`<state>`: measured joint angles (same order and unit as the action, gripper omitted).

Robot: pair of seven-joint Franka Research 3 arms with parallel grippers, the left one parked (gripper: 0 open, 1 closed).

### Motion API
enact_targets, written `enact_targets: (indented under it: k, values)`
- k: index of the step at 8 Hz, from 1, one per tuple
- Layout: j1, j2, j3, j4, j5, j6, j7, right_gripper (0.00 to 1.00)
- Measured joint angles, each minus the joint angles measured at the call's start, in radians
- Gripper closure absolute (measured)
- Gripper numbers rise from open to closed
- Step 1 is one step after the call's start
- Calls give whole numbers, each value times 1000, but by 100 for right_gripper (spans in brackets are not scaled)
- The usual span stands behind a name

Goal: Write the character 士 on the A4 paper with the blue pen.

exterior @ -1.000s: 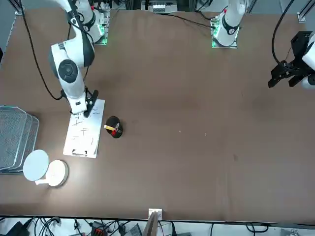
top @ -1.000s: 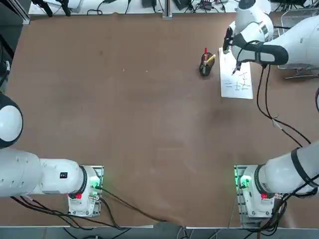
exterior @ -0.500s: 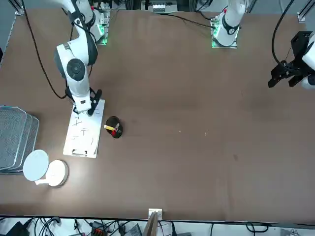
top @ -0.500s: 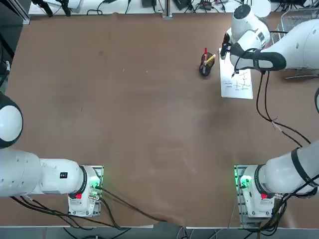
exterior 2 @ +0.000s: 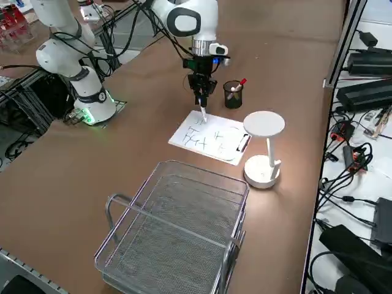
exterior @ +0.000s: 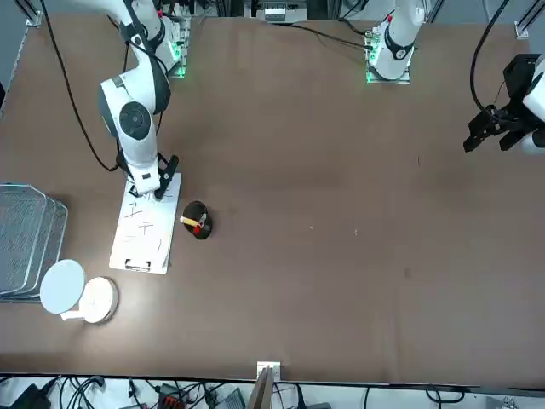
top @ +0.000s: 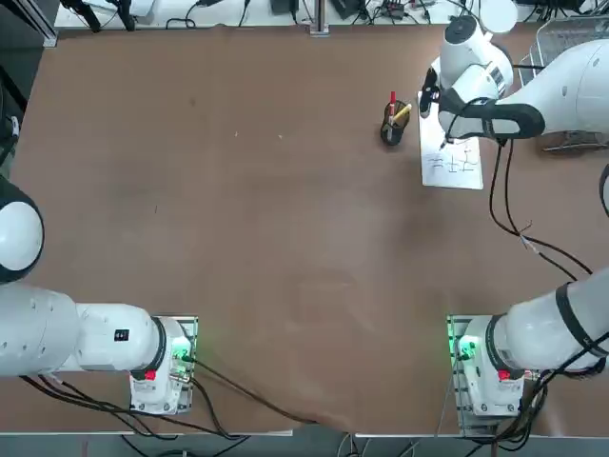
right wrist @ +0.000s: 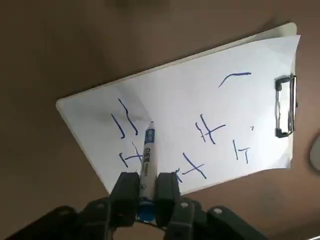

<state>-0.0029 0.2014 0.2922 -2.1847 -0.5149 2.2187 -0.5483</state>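
The A4 paper [right wrist: 210, 107] lies at the table's far right, a metal clip [right wrist: 283, 105] on one short edge and several blue handwritten marks on it. It also shows as the paper [top: 457, 169], [exterior: 143, 234], [exterior 2: 211, 139]. My right gripper [right wrist: 147, 182] is shut on the blue pen [right wrist: 148, 150], which points down with its tip at the sheet among the marks far from the clip. I cannot tell whether the tip touches. The gripper [exterior 2: 201, 92] hangs over the paper's end away from the clip, with the pen [exterior 2: 203, 113] below it.
A black pen holder [top: 391, 129] with a red-topped and a yellow pen stands just beside the sheet, also seen as the holder [exterior 2: 233, 95]. A white desk lamp [exterior 2: 263, 147] stands at the clip end. A wire basket [exterior 2: 177, 233] sits further along the table's right side.
The right wrist has come down slightly over the sheet, with hardly any sideways shift. The gripper stays shut on the pen.
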Motion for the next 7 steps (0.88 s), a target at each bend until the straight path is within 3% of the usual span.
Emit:
enact_targets:
  k: [7]
  values:
    - [0, 17, 0, -4, -18, 19, 43, 79]
